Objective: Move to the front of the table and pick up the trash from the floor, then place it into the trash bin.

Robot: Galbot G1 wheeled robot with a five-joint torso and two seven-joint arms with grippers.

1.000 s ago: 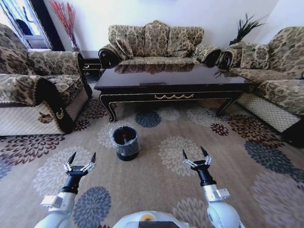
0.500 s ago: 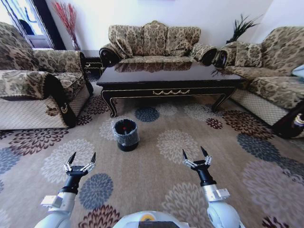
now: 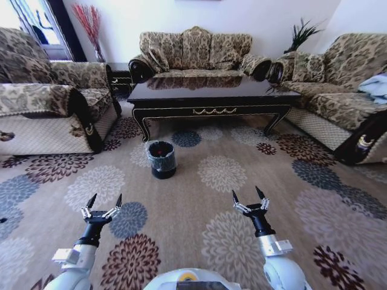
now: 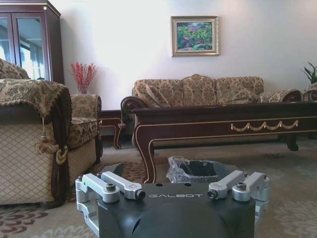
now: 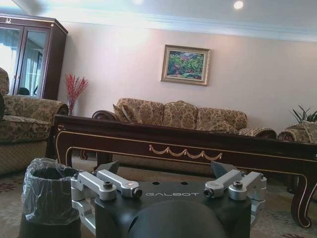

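Head view: small round black trash bin [image 3: 162, 159] lined with clear plastic bag stands on the flower-patterned carpet [image 3: 224, 175], just in front of the left end of the long low glossy dark coffee table [image 3: 208, 92] with gold scroll ornament on its front rail. A tiny red piece [image 3: 158, 150] lies inside the bin. Left gripper [image 3: 101, 208] hovers well above the carpet, fingers spread apart, nothing between them; the bin is ahead of it and a bit to its right, well apart. Right gripper [image 3: 250, 200] hovers at similar height, fingers also spread and empty; the bin is ahead and well off to its left. Left wrist view: left gripper [image 4: 173, 191], bin's bag rim [image 4: 195, 169] just beyond it, table [image 4: 223, 121] behind. Right wrist view: right gripper [image 5: 168, 186], bin [image 5: 47, 196] off to one side, table rail [image 5: 183, 148] behind. Patterned brown-gold sofas [image 3: 196, 51] surround the table.
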